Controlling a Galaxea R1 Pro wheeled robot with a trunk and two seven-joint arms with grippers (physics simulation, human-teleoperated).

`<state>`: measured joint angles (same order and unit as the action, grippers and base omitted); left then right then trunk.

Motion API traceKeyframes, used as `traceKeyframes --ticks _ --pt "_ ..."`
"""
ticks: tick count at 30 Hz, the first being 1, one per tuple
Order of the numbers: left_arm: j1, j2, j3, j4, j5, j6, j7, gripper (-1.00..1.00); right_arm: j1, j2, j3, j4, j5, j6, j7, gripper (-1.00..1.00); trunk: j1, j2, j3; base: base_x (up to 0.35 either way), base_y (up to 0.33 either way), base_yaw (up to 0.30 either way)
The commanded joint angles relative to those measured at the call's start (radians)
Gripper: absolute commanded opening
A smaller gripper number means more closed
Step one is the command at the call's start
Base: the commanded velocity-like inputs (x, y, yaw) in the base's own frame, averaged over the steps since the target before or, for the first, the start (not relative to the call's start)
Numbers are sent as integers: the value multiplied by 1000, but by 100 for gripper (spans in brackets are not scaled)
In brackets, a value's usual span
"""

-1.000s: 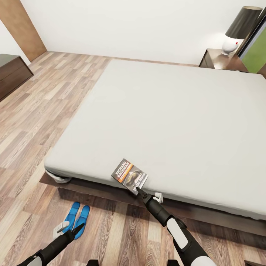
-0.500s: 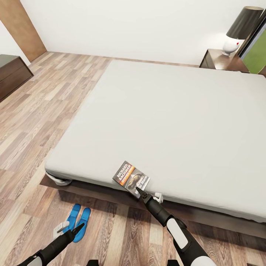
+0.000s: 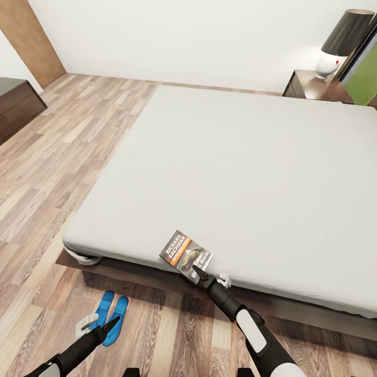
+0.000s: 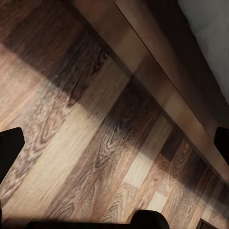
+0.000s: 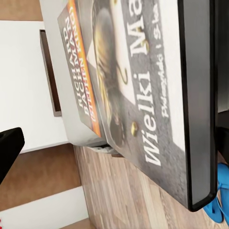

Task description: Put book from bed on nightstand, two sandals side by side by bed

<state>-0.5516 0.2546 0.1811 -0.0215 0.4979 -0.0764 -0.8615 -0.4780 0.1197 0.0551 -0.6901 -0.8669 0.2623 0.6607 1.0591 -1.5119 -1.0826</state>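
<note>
The book (image 3: 186,255) is a thick hardcover with a black and orange cover and white letters. It lies flat on the pale grey mattress of the bed (image 3: 235,167), close to the near edge and turned at an angle to it. The two sandals (image 3: 111,312) are bright blue flip-flops. They lie side by side on the wood floor, just beside the near edge of the bed frame, near its left corner. The nightstand (image 3: 314,86) of dark reddish wood stands at the far right corner of the bed.

Walls (image 3: 183,36): white, running along 12 o'clock.
Floor (image 3: 57,157): brown wood planks, catching light.
Cabinet (image 3: 15,104): dark, sitting at 10 o'clock.
Lamp (image 3: 340,42): black shade, standing at 1 o'clock.
</note>
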Motion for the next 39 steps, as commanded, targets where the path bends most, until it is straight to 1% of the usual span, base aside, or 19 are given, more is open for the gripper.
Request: traceKeyframes --ticks 1,15,26,31,33,39 --pt "-1 0 8 2 -10 -8 -2 100 0 0 0 0 -11 9 0 100 0 0 0 10 0 0" --pt "-1 0 8 2 -10 -7 -2 100 0 0 -1 -1 -11 9 0 100 0 0 0 1 0 0" --pt "0 0 8 2 -10 -6 -2 100 -1 0 -1 -2 -11 9 1 100 42 -77 -35 0 0 0" --pt "-1 0 8 2 -10 -6 -2 100 0 0 -1 -3 -11 9 1 100 42 -77 -35 0 0 0" --pt "0 0 8 2 -10 -6 -2 100 0 0 -1 -3 -11 9 1 100 50 -91 -41 0 0 0" --pt "-1 0 8 2 -10 -6 -2 100 0 0 -1 -3 -11 9 1 100 50 -91 -41 0 0 0"
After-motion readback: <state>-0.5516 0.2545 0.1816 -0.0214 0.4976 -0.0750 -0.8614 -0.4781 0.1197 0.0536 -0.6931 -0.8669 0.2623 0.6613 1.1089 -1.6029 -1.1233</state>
